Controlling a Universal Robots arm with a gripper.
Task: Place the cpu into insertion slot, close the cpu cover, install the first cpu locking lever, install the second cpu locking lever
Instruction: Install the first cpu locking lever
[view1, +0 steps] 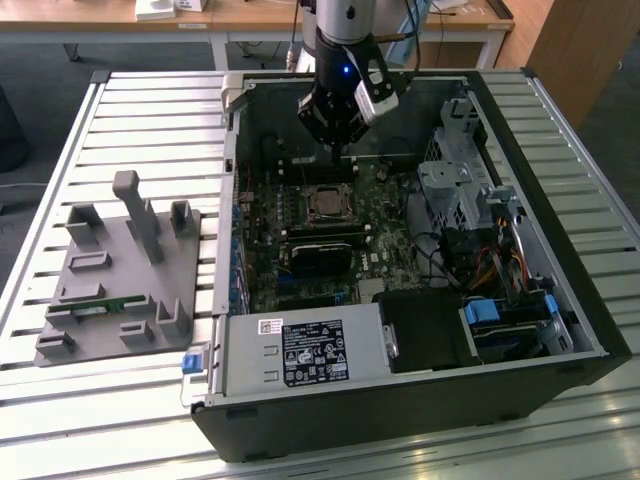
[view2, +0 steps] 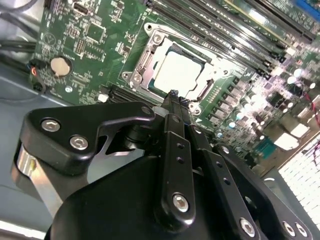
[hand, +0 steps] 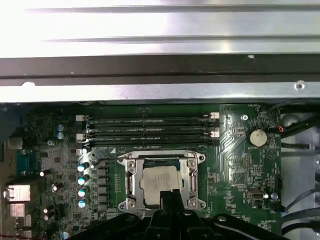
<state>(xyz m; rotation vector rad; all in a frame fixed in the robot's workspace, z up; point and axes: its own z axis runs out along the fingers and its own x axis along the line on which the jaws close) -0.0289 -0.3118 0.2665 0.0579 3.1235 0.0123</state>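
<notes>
Over to the open case, standing on the slatted surface toward its edge on the exterior view's right. Down inside it, the hand: closed, tips pressed together, gripping nothing. Poised low over the board, tips at the edge of the slot in both wrist views. Shut like that, most likely, to poke or push rather than to pick anything up.

And there, the cpu: lying flat in the slot, silver top up, just beside the long memory slots. Seated square, by the look of it, so no reason to be carrying it. Around it, the cover, seemingly down flat with the cpu showing through its window. Makes sense of the hand's spot at the cover's edge: lever work the likely business here, as a guess.

Now the murky part. Hard to pick out either locking lever. Thin metal along the cover's sides in the second wrist view, but latched or free, cannot tell. Touching the cover or just clear of it, cannot tell either, with the hand's own black bulk across one side of the slot. From the exterior view, height of the tips above the board hard to judge too. Off near the surface's edge on the exterior view's left, a grey fixture, well apart from all this.
</notes>
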